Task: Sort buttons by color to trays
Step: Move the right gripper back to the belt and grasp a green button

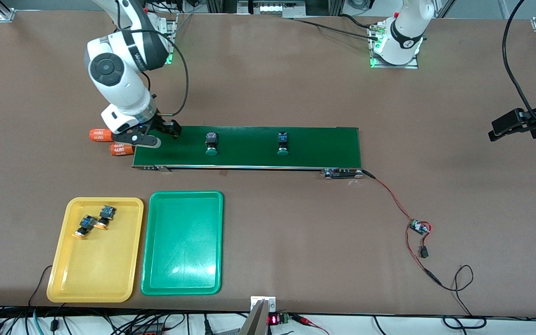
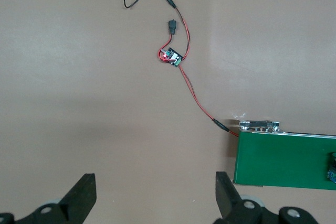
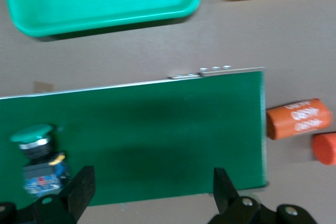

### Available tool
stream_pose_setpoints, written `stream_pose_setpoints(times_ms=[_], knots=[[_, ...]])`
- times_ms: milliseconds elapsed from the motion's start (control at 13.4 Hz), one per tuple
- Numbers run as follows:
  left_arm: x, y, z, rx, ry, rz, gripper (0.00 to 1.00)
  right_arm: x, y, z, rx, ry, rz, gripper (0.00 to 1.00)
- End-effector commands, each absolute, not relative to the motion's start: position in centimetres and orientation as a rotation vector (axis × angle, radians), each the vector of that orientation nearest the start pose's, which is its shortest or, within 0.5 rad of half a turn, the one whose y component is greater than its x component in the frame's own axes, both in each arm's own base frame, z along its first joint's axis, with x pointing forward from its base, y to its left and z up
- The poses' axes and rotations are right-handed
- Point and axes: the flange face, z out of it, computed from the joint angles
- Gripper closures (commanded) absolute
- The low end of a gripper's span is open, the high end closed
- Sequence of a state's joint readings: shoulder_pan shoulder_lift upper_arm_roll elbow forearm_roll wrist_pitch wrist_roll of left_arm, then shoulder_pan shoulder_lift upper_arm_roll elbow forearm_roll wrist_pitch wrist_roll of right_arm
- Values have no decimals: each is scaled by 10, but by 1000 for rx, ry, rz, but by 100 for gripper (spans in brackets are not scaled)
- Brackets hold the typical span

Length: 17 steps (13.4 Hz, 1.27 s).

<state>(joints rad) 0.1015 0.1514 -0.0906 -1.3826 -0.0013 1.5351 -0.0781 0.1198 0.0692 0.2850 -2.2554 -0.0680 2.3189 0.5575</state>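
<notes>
Two green-capped buttons (image 1: 211,143) (image 1: 282,142) stand on the dark-green conveyor belt (image 1: 249,153). Two orange-yellow buttons (image 1: 85,226) (image 1: 105,216) lie in the yellow tray (image 1: 96,288). The green tray (image 1: 182,242) beside it holds nothing. My right gripper (image 1: 162,135) is open and empty over the belt's end toward the right arm. In the right wrist view (image 3: 152,192) the closer green button (image 3: 37,156) sits beside one finger. My left gripper (image 1: 498,130) is open and empty over bare table past the belt's other end; its own view (image 2: 156,195) shows that.
Two orange cylinders marked 4680 (image 1: 101,135) (image 1: 121,150) lie on the table just off the belt's end by my right gripper. A small circuit board (image 1: 419,227) with red and black wires runs from the belt's other end. Cables line the table's front edge.
</notes>
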Motion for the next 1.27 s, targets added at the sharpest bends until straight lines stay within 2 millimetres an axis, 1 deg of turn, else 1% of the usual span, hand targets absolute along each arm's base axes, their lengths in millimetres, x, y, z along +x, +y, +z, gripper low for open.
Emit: stream_pose_setpoints(times_ms=[0,150,299,374,524,673,823,973,1048,1122,1197], knots=[[594,7,635,-3151,-130,-29,0,485,227,313,-3117,188,-53,0],[595,8,632,-3151,-132,-22,0,485,241,301,-3092,175,-77,0],[595,22,630,-3161,-173,-19,0,484,248,288,-3080,192,-71,0],[597,19,628,-3163,-164,-19,0,482,254,285,-3076,202,-68,0],[598,11,628,-3160,-142,-24,0,480,258,276,-3068,224,-62,0],[598,9,628,-3162,-137,-22,0,471,274,269,-3067,183,-46,0],[598,9,624,-3163,-137,0,0,470,275,261,-3068,179,-29,0],[603,5,620,-3162,-126,-17,0,471,276,254,-3059,180,-30,0],[605,0,620,-3163,-114,-33,0,471,277,250,-3052,181,-35,5],[605,0,620,-3163,-114,-34,0,471,277,246,-3050,173,-36,19],[605,-1,620,-3163,-111,-33,0,472,276,245,-3051,164,-32,36]])
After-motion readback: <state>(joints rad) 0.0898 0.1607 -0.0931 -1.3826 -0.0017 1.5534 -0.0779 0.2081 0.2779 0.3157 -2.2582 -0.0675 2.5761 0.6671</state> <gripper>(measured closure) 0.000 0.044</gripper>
